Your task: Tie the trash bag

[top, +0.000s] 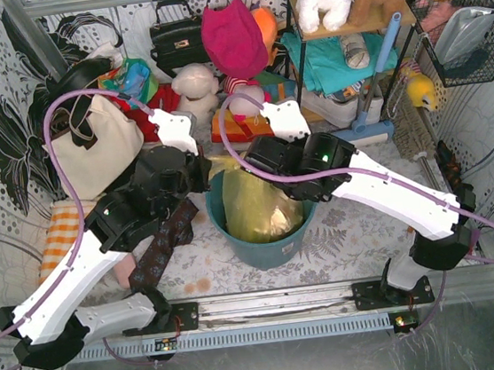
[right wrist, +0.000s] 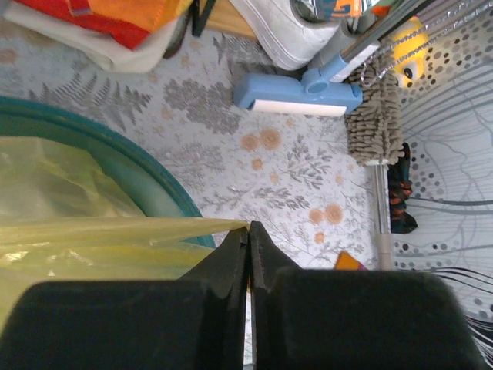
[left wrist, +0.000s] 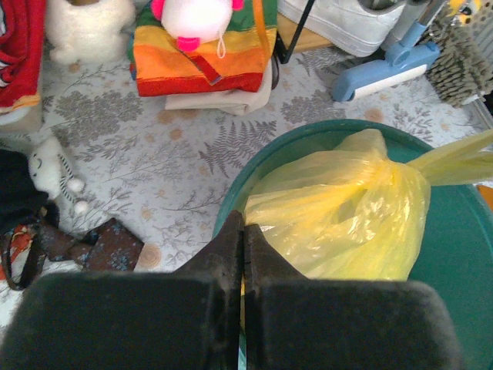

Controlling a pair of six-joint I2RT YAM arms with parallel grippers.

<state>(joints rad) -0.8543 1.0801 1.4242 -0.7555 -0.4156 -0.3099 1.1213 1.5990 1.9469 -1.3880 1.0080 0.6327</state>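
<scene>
We find no text, label, brand, number or sign that can be read in any of the three views
</scene>
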